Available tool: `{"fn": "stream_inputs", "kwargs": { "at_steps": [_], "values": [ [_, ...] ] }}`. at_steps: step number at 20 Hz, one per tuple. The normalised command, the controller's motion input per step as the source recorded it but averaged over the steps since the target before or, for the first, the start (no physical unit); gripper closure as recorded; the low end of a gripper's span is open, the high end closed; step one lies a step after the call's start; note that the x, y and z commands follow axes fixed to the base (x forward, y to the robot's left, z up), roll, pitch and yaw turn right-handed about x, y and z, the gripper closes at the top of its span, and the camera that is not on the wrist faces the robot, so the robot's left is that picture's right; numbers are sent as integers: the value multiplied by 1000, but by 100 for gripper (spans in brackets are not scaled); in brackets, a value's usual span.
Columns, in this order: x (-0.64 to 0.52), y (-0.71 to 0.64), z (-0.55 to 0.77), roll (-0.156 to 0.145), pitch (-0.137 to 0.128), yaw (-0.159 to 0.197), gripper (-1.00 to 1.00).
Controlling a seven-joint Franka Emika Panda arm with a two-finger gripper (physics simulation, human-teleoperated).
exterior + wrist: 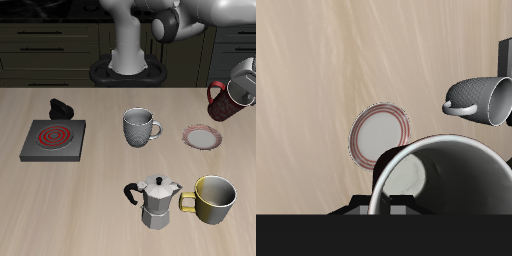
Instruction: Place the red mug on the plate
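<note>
Altogether three mugs, one plate (203, 136); red mug (222, 101) held aloft, tilted.

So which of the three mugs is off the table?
The red mug, tilted in the air beside the plate; the grey-white mug and yellow mug stand on the table.

Burner (52, 139), grey-white mug (138, 127), moka pot (155, 201), yellow mug (213, 198).
</note>
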Motion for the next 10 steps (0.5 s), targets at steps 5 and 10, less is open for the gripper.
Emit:
{"fn": "stream_inputs", "kwargs": {
  "at_steps": [5, 10],
  "values": [
    [535, -445, 57, -243, 9, -212, 100],
    [101, 105, -184, 13, 45, -14, 100]
  ]
}}
